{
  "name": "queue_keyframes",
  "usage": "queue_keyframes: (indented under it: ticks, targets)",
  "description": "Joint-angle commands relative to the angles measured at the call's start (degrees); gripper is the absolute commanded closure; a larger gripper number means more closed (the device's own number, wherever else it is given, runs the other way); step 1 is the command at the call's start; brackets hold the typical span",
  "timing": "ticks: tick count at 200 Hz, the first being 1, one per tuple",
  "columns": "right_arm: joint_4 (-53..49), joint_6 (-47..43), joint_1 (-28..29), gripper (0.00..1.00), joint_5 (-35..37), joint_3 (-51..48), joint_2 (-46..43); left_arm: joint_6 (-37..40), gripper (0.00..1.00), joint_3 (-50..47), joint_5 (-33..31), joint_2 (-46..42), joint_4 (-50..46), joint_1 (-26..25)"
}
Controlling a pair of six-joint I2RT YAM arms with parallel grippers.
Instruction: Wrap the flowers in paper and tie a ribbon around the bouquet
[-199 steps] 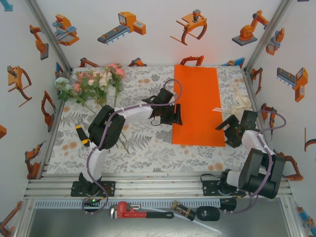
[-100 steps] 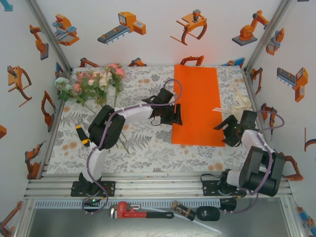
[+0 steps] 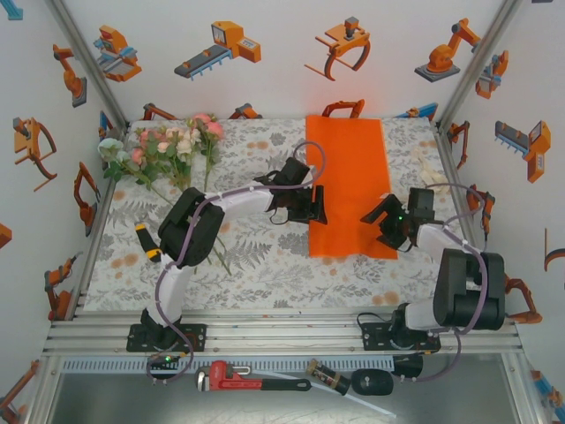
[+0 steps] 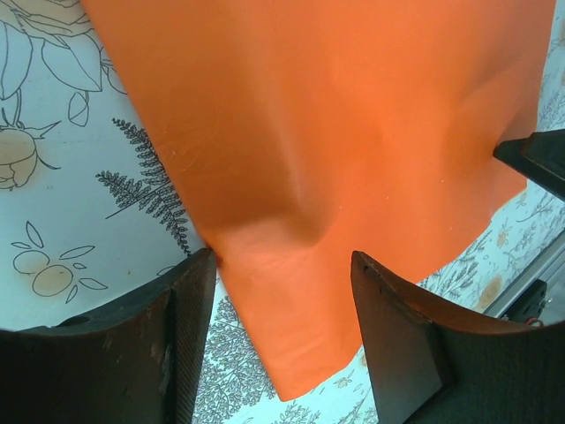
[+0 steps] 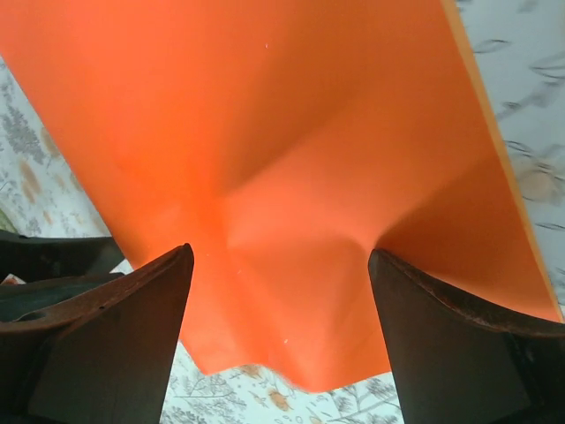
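The orange paper [image 3: 346,168] lies flat on the right half of the floral tablecloth. My left gripper [image 3: 312,208] stands open over its left edge; in the left wrist view the paper [image 4: 335,115] buckles up between the jaws of the left gripper [image 4: 282,261], its edge against the left finger [image 4: 190,309]. My right gripper [image 3: 381,218] stands open on the sheet's near right part, and the paper [image 5: 265,115] is rumpled between the spread jaws of the right gripper [image 5: 281,256]. The flowers [image 3: 168,146] lie at the far left. The cream ribbon [image 3: 433,173] sits bunched by the right wall.
A yellow-handled tool [image 3: 146,241] lies near the table's left edge. A red pipe wrench [image 3: 252,378] and small black parts [image 3: 371,382] rest on the ledge in front of the arm bases. White walls with orange stickers close in three sides.
My right gripper has moved left from beside the paper's right edge onto the sheet. The paper has slid a little to the left. The left gripper has stayed at the left edge.
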Motion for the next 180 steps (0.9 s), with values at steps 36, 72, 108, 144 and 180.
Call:
queue_keyframes:
  ticks: [36, 72, 108, 144, 180]
  targets:
    - [-2.3, 2.6, 1.9, 0.26, 3.9, -0.8, 4.5, 1.6, 0.25, -4.6, 1.2, -4.3, 3.6, 1.3]
    - [-2.3, 2.5, 1.9, 0.25, 4.4, -0.3, 5.1, 10.1, 0.18, -10.0, -1.3, -13.1, 4.4, 2.7]
    - [-2.3, 2.5, 1.9, 0.25, 4.1, 0.2, 6.0, 30.6, 0.15, -14.7, -1.3, -18.4, 5.7, -0.8]
    - [-2.3, 2.4, 1.9, 0.24, 3.9, 0.7, 6.3, 55.3, 0.13, -14.6, -10.2, -15.6, 0.9, -8.3]
    - [-2.1, 2.4, 1.9, 0.24, 3.6, 0.6, 6.4, 63.3, 0.13, -11.3, -10.5, -11.7, -5.1, -9.8]
